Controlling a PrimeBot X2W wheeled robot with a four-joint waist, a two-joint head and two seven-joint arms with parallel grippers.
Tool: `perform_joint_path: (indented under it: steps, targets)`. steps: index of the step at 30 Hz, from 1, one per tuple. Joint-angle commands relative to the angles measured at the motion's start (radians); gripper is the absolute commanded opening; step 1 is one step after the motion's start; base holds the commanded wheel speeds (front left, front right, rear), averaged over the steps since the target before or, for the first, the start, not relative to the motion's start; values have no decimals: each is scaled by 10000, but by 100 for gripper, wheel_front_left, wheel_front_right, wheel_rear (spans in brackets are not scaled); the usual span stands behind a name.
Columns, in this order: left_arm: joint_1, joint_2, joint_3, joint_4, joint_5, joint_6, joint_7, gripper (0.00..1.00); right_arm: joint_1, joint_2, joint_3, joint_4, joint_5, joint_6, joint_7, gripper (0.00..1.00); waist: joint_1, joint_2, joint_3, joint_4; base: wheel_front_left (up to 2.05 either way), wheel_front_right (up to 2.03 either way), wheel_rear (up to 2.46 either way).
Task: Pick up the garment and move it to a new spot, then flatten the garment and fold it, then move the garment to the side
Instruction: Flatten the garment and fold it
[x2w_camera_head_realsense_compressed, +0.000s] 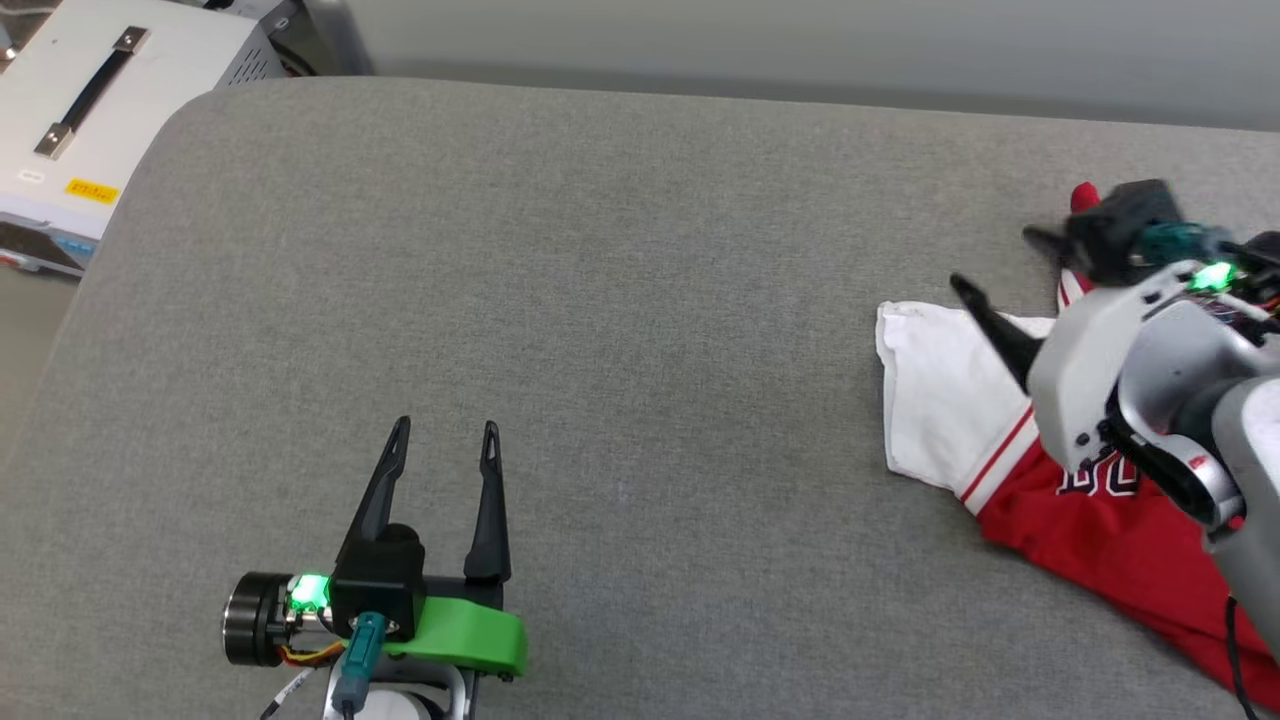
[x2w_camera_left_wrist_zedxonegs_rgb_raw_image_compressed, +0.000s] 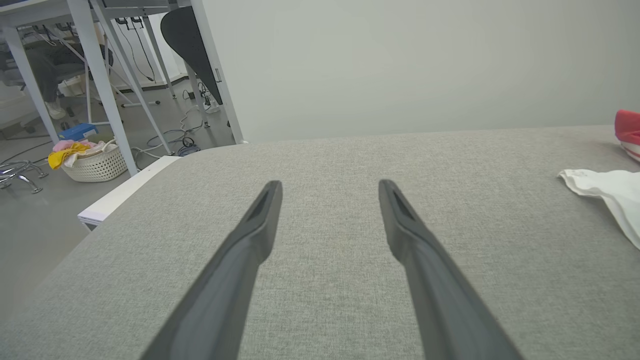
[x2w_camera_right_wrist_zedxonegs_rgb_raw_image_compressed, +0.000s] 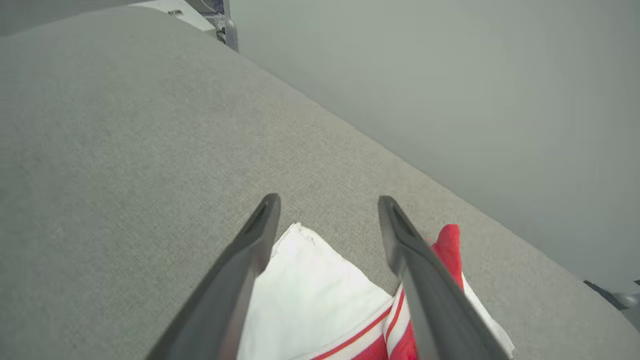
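Note:
The garment (x2w_camera_head_realsense_compressed: 1090, 540), a red jersey T-shirt with a white sleeve and red-striped trim, lies crumpled at the right side of the grey table (x2w_camera_head_realsense_compressed: 620, 300). My right gripper (x2w_camera_head_realsense_compressed: 995, 265) hovers over its white sleeve (x2w_camera_right_wrist_zedxonegs_rgb_raw_image_compressed: 310, 295), open, fingers pointing left across the table with nothing between them. Part of the shirt is hidden under my right arm. My left gripper (x2w_camera_head_realsense_compressed: 445, 432) is open over bare grey cloth at the lower left, far from the shirt. In the left wrist view the white sleeve (x2w_camera_left_wrist_zedxonegs_rgb_raw_image_compressed: 607, 192) and a red fold (x2w_camera_left_wrist_zedxonegs_rgb_raw_image_compressed: 629, 127) show at the right edge.
A white equipment case (x2w_camera_head_realsense_compressed: 110, 110) with a black handle stands past the table's far left corner. Beyond that edge are white table legs (x2w_camera_left_wrist_zedxonegs_rgb_raw_image_compressed: 100, 85), floor cables and a basket of clothes (x2w_camera_left_wrist_zedxonegs_rgb_raw_image_compressed: 92, 162). A pale wall runs behind the table.

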Motion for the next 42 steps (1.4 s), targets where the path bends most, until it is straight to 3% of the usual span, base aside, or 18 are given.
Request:
perform_joint_path:
  steps: [1,5,9,20,22,23,30,35,39,42]
  targets:
    - [-208,-6,-29,-9,0,19,-57,100,-404,-257,684,256,520,-4,710,100,0,0,283,272,0,0,0]
    - [-352,-50,-67,-4,-72,56,-57,100,-1311,-887,2428,990,1754,-4,2447,100,0,0,560,492,0,0,0]
    - [-546,-90,-126,-24,-123,58,-57,100,-1907,-1144,3596,1805,2311,-4,3190,100,0,0,899,691,0,0,0]
    - [-966,-156,-215,2,-184,110,-57,100,-2057,-782,5686,4022,2917,-4,2511,100,0,0,1518,961,0,0,0]
    - [-945,-160,-174,28,-187,133,-57,100,-2045,-800,5804,4154,3109,-4,2227,7,0,0,1463,908,0,0,0]
    - [-912,-162,-140,42,-188,148,-57,100,-2072,-829,5845,4192,3206,-4,1991,0,0,0,1417,865,0,0,0]
    - [-749,-170,-28,80,-144,148,-57,100,-2646,-1009,5381,3876,3391,-4,-121,0,0,0,1001,544,0,0,0]
    - [-675,-174,-16,64,-114,122,-57,100,-3026,-970,5142,3257,3293,-4,-865,0,0,0,824,467,0,0,0]
    - [-656,-178,-41,58,-115,85,-57,100,-3225,-646,5209,2851,3158,-4,-1092,0,0,0,768,551,0,0,0]
    - [-635,-182,-59,55,-149,99,-57,100,-3416,34,5420,2744,3029,-4,-1241,0,0,0,807,782,0,0,0]
